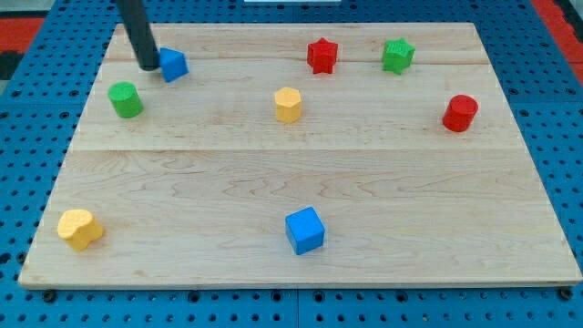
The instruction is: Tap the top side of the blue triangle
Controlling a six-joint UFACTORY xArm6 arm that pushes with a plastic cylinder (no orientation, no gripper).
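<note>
Wooden board, small blue triangle beside my tip

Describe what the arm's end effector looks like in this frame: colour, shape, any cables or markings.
Only a straight dark rod shows, entering from the view's top edge. It is a plain black, round-sectioned cylinder of even thickness, with a slight sheen along one side. My tip ends blunt and flat. No cables, labels, markings or sleeves are visible on it, and the rest of the arm is out of frame.

We see a pale wooden board carrying eight blocks: blue triangle, green cylinder, red star, green star, yellow hexagon, red cylinder, blue cube, and a yellow block.
</note>
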